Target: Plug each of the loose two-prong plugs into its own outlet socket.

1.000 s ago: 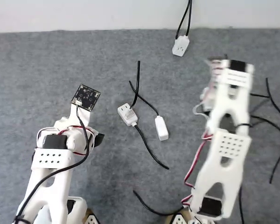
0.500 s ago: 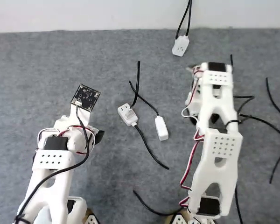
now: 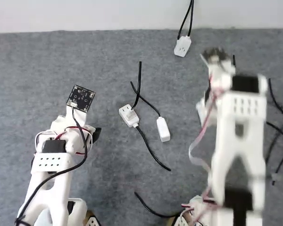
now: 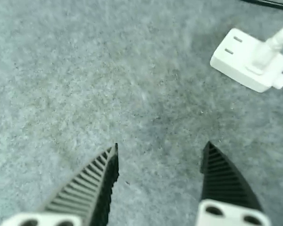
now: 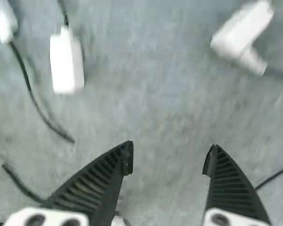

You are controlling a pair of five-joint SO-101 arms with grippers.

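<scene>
Since the frame a second ago the right arm (image 3: 238, 141) has swung. It first shifted toward the middle of the bench (image 3: 37, 61), and it now stands higher, with its tip well short of the far wall. The left arm (image 3: 52, 165) has moved only a little: its camera board (image 3: 80, 98) sits slightly farther toward the outer side than before. The white pieces and their cords lie where they lay.

The left claw (image 4: 160, 147) is released, its two ribbed fingers spread over bare grey surface with nothing between them. The two-slot block (image 4: 245, 59) lies beyond the fingertips and apart from them, slots facing up, with a white cord end at one side. From above, this block (image 3: 129, 115) sits between the two arms, nearer the left one.

The right claw (image 5: 170, 147) is also released, fingers wide and empty. Two pieces lie ahead of it, one to each side of the gap and neither inside it. One is the oblong plug (image 5: 66, 66) on its black cord. The other is the far connector (image 5: 238, 33), which lies tilted. From above, the oblong plug (image 3: 163, 128) rests just beside the two-slot block, and the far connector (image 3: 182, 46) lies well short of the wall, near the right arm's tip. Loose black cords (image 3: 151, 209) trail across the near part of the bench.
</scene>
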